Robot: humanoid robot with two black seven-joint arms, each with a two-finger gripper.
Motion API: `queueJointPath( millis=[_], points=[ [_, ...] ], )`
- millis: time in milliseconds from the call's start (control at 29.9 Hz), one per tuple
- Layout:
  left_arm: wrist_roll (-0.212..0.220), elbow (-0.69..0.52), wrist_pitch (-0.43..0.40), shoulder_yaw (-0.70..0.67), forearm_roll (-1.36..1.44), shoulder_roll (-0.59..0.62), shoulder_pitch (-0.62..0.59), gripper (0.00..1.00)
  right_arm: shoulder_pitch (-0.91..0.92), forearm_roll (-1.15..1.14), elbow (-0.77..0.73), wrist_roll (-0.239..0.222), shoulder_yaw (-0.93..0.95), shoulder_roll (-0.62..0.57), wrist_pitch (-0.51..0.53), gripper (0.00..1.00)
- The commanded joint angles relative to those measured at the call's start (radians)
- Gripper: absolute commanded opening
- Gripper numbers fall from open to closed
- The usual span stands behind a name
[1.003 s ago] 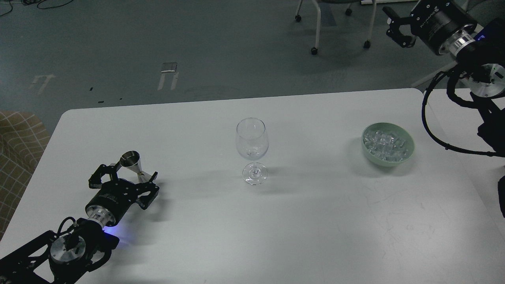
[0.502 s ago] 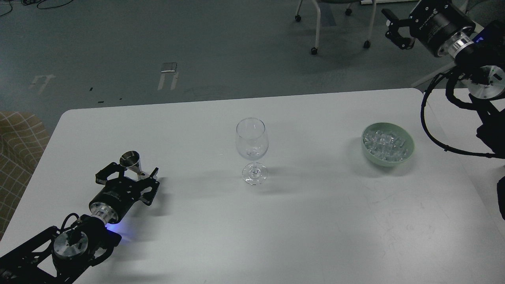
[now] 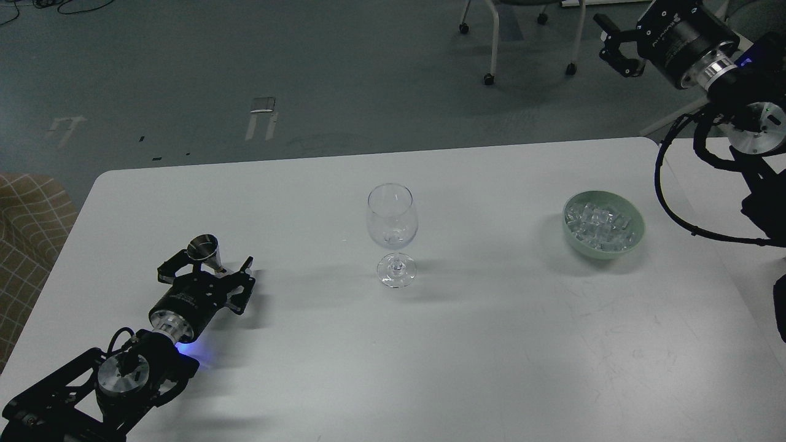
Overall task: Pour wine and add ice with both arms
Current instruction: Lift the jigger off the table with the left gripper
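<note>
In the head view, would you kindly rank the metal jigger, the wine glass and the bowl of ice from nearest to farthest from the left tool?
1. The metal jigger: between the fingers of the left tool, at the table's left.
2. The wine glass: mid-table, to its right.
3. The bowl of ice: far right side.

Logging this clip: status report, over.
Left gripper open around jigger. Right gripper raised off-table, state unclear. Ice in bowl; wine glass empty. No obstructions.
</note>
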Motion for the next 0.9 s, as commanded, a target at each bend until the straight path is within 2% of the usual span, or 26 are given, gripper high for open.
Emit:
queueJointPath(
  millis=[0, 134, 401, 602, 702, 736, 803, 870],
  points=[
    [-0.004, 0.003, -0.054, 0.001, 0.000, 0.000, 0.007, 0.64, -0.001, 0.000, -0.001, 0.000, 0.000, -0.001, 0.000, 1.00],
    [-0.004, 0.016, -0.106, 0.001, 0.000, -0.002, 0.010, 0.57, -0.001, 0.000, 0.000, 0.000, 0.000, 0.000, 0.000, 1.00],
    [0.007, 0.038, -0.114, 0.008, 0.001, -0.002, 0.013, 0.59, 0.002, 0.000, 0.000, 0.000, 0.001, 0.000, 0.000, 1.00],
    [-0.006, 0.049, -0.128, 0.034, 0.015, -0.006, 0.013, 0.57, 0.002, -0.002, 0.000, 0.000, 0.001, 0.000, 0.000, 1.00],
    [-0.006, 0.055, -0.128, 0.032, 0.027, -0.025, 0.013, 0.52, 0.002, -0.002, -0.001, 0.000, 0.000, 0.000, 0.000, 1.00],
    [-0.006, 0.064, -0.128, 0.031, 0.027, -0.025, 0.011, 0.46, 0.002, -0.002, -0.001, 0.000, 0.000, 0.000, 0.000, 1.00],
    [-0.007, 0.067, -0.128, 0.029, 0.027, -0.025, 0.011, 0.46, 0.000, -0.002, -0.001, 0.000, 0.000, 0.000, 0.000, 1.00],
    [-0.007, 0.067, -0.128, 0.024, 0.027, -0.026, 0.011, 0.40, -0.001, -0.002, -0.001, 0.000, 0.000, 0.000, 0.000, 1.00]
  ],
)
